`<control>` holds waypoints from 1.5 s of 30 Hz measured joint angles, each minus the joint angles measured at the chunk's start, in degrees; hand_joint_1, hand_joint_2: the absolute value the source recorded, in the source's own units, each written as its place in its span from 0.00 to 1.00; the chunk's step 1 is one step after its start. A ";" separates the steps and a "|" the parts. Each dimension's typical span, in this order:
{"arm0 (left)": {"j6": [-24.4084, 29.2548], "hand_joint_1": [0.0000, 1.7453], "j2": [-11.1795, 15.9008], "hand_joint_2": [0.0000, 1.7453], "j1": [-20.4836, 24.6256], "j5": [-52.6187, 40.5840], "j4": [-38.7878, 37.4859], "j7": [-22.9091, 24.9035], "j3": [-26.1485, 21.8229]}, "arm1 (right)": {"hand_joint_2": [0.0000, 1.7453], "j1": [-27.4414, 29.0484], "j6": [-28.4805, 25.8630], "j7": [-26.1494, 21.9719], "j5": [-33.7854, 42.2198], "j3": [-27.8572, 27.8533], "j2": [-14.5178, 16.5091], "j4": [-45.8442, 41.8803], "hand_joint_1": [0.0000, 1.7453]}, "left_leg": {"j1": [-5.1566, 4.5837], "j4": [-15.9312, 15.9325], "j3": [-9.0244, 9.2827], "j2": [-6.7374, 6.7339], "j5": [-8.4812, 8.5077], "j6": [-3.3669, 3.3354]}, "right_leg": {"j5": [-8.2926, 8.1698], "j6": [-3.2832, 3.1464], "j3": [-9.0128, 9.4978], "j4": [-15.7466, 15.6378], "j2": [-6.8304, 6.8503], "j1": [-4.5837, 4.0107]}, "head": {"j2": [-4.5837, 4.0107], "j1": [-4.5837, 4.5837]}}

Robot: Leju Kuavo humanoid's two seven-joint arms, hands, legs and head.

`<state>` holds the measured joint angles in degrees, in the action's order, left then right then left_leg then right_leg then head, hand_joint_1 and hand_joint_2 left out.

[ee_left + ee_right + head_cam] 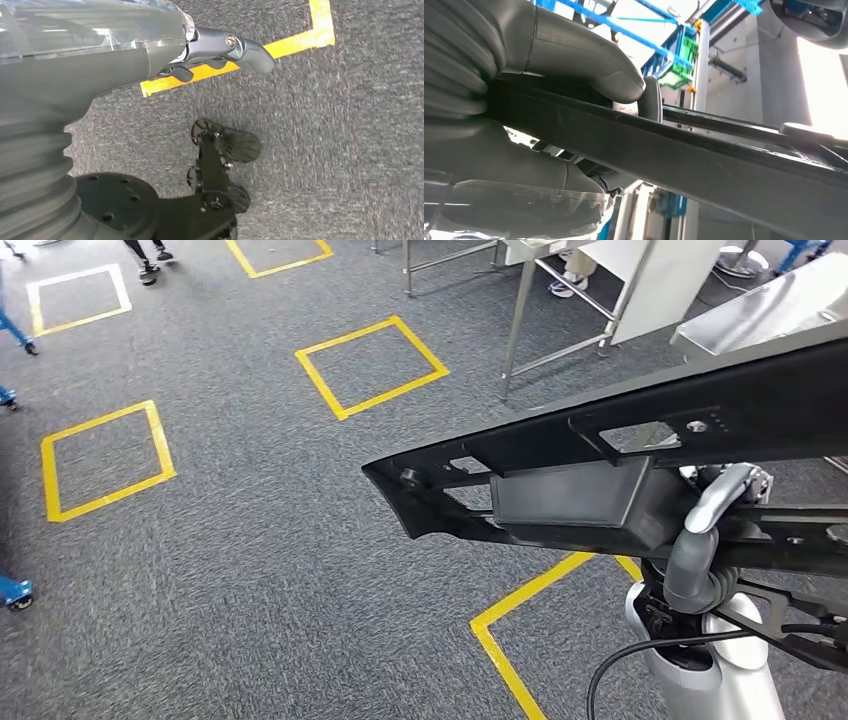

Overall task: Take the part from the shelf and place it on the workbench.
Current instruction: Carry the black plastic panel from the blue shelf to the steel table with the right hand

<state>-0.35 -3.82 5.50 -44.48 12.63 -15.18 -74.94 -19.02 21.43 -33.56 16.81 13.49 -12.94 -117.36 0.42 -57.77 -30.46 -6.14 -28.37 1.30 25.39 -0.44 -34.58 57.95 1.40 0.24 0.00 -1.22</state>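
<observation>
Black plastic, long and ribbed, the part (600,475) was carried in the right hand (715,530), whose grey fingers were wrapped over its lower rail. Its long axis ran across the robot's front, one tip jutting over the grey carpet (230,530). The metal-legged desk (560,300) stood ahead, well apart, so the carry looked unfinished. The right wrist view showed the thumb (589,60) clamped on the part's edge (704,160), which the head view also showed. The left hand (220,50) hung over the carpet, fingers curled in, holding nothing.
</observation>
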 joint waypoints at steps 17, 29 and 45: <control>0.69 0.00 0.08 1.00 -0.15 0.07 -0.01 0.50 -0.02 | 1.00 0.36 -0.72 -1.00 1.12 -0.18 -1.15 0.21 1.00 | 0.63 1.85 -1.44 7.89 3.13 -2.15 | 2.13 1.48 -1.93 3.58 -5.90 0.15 | 0.00 -0.05; 0.47 0.00 -0.07 1.00 0.20 0.15 0.00 0.86 -0.03 | 1.00 -0.60 -0.56 -0.14 1.23 0.07 -1.22 1.34 1.00 | 0.23 0.90 -0.18 0.04 1.07 -0.04 | 0.07 1.21 -0.01 0.10 1.28 0.44 | 0.00 -0.35; 0.19 0.00 0.14 1.00 0.30 -0.17 0.00 0.30 -0.01 | 1.00 -4.81 -2.20 0.27 -0.77 3.43 0.98 5.13 1.00 | 0.48 0.30 -1.98 9.06 2.05 -1.30 | -0.35 1.16 -0.52 0.17 -8.72 0.63 | 0.00 0.28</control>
<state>-0.16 -3.69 5.80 -44.65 12.63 -14.87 -74.95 -23.83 19.22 -33.29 16.04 16.92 -11.96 -112.23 0.90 -57.46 -32.44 2.91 -26.32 0.01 25.04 0.72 -35.10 58.11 -7.32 0.87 0.00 -0.94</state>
